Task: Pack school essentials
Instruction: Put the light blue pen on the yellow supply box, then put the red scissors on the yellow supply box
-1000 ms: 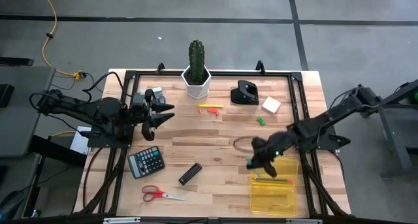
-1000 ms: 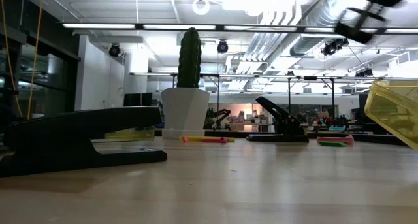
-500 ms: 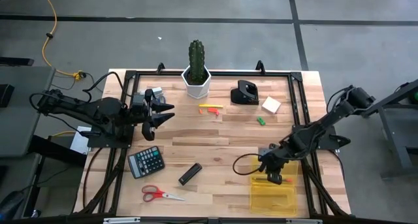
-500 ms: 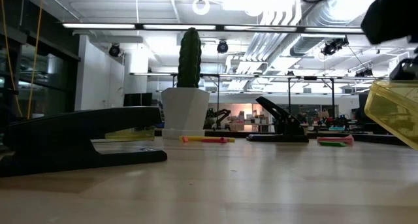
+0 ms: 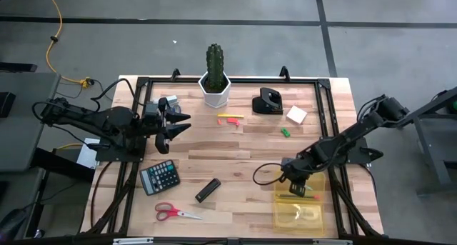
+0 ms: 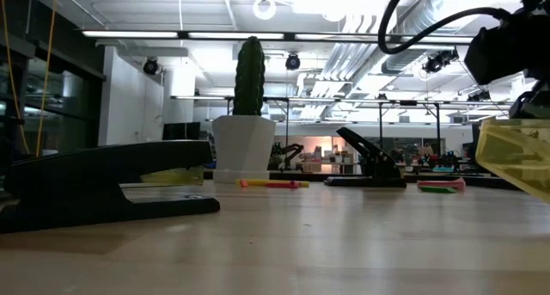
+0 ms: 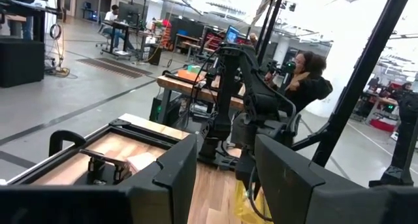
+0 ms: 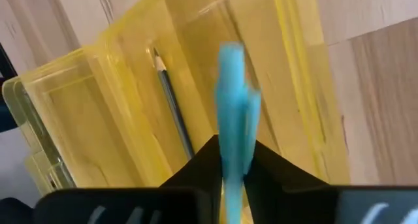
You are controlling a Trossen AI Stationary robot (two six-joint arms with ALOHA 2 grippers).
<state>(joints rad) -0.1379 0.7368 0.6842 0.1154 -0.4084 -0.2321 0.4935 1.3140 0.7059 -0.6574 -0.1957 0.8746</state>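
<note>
Now the right gripper [image 8: 230, 160] is hovering over the yellow box [image 5: 300, 213] near the table's [image 5: 235, 141] front right corner, pinching a teal pen [image 8: 230, 113] to drop it beside the pencil [image 8: 171, 100], while the left gripper [image 5: 180, 123] is waiting, jaws apart, near the left edge.

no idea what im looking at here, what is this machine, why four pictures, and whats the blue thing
It is a robot with two dark arms at a wooden table, packing school things into a clear yellow box. One picture looks straight down, one looks level across the tabletop, and two come from cameras on the wrists.

The right gripper is over the box; in its wrist picture a light blue pen sits between the fingers, above a pencil already in the box. The left gripper waits open at the table's left side.

Still on the table: red scissors, a calculator, a black stapler, a potted cactus, a sticky-note pad and small markers.
</note>
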